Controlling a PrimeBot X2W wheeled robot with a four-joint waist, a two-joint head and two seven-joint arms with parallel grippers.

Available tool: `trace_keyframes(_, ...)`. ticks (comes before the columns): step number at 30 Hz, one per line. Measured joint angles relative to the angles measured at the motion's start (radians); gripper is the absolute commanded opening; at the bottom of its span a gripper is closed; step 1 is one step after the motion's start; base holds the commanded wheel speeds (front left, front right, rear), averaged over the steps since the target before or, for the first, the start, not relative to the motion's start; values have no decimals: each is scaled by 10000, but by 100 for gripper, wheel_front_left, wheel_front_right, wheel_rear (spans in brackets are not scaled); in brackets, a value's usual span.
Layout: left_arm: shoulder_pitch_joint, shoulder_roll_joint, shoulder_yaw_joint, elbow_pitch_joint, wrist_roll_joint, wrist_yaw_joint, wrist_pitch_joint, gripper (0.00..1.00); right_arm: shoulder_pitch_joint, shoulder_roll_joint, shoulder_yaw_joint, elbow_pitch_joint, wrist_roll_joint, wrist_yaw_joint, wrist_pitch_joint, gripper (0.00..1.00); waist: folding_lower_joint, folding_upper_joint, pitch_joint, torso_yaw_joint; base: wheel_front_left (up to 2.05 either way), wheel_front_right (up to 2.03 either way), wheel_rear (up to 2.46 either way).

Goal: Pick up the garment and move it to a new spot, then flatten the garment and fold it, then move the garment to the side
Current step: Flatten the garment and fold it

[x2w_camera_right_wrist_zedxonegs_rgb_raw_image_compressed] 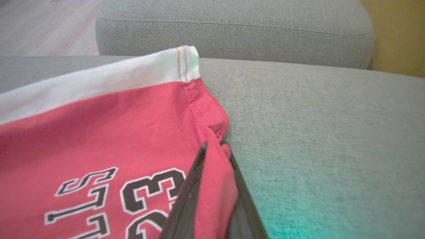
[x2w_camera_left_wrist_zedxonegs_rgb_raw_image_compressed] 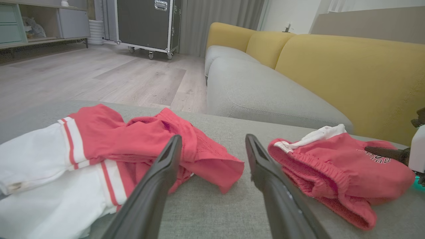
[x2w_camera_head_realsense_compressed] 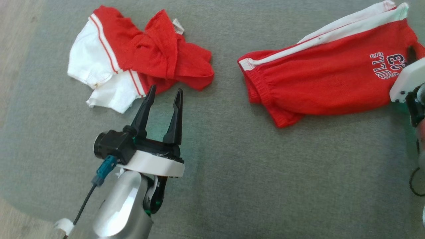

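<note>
**Two garments and two grippers are counted on one grey cushion (x2w_camera_head_realsense_compressed: 232, 166).**
The garments are made up of one crumpled red-and-white shirt (x2w_camera_head_realsense_compressed: 139, 56) and one pair of red shorts (x2w_camera_head_realsense_compressed: 325, 73). One left gripper (x2w_camera_head_realsense_compressed: 166, 89) and one right gripper (x2w_camera_right_wrist_zedxonegs_rgb_raw_image_compressed: 214, 143) are seen, each with two dark fingers, so four fingers are tallied. Further off, one yellow-backed sofa (x2w_camera_left_wrist_zedxonegs_rgb_raw_image_compressed: 348, 76) and one wheeled black case (x2w_camera_left_wrist_zedxonegs_rgb_raw_image_compressed: 146, 23) are counted.

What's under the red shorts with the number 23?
The red shorts lie on the grey cushion, which shows beside them. Anything directly beneath them is covered by the cloth. The right gripper pinches a fold at their hem corner.
</note>
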Motion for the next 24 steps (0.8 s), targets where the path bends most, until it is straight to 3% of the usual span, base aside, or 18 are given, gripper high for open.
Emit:
trace_keyframes(6, 14, -4, 92, 63, 17, -4, 0, 100, 62, -100, 2, 265, 267, 0, -807, 0, -1, 0, -322, -390, 0, 0, 0)
trace_keyframes(15, 318, -6, 274, 109, 94, -6, 0, 100, 1110, -1229, -1070, 508, 541, 0, -1189, 0, -2, 0, -1091, -975, 0, 0, 0)
trace_keyframes(24, 501, -2, 387, 157, 245, -61, 0, 100, 1392, -1145, -1814, 546, 380, 0, -1546, 0, -2, 0, -1383, -1173, 0, 0, 0)
